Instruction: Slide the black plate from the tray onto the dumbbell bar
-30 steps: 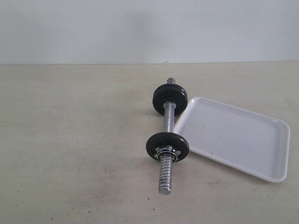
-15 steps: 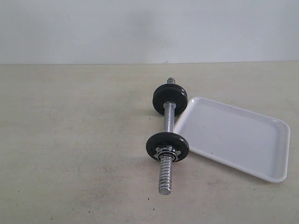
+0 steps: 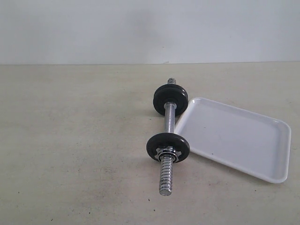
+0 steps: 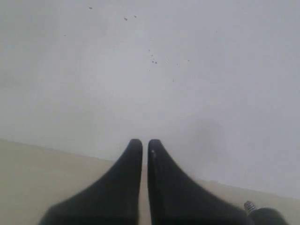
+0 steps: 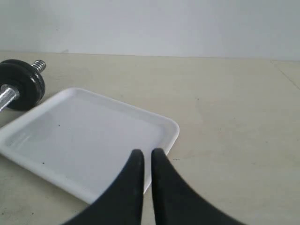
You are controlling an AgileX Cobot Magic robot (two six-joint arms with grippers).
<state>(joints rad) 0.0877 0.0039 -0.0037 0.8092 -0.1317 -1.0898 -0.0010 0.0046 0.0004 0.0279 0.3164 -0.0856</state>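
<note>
The dumbbell bar (image 3: 169,123) lies on the tabletop, chrome with threaded ends. Two black plates sit on it: a far one (image 3: 170,97) and a near one (image 3: 168,147) with a silver nut (image 3: 167,153) against it. The white tray (image 3: 234,138) lies right of the bar and holds nothing. No gripper shows in the exterior view. My right gripper (image 5: 147,153) is shut on nothing, over the tray's (image 5: 89,136) edge; the far plate (image 5: 21,84) shows beyond it. My left gripper (image 4: 145,143) is shut on nothing, facing the wall, with a threaded bar end (image 4: 250,206) at the frame's corner.
A beige tabletop (image 3: 70,140) spreads left of the bar and in front of it. A pale wall (image 3: 150,28) rises behind the table's far edge. The tray's right corner lies close to the exterior view's right border.
</note>
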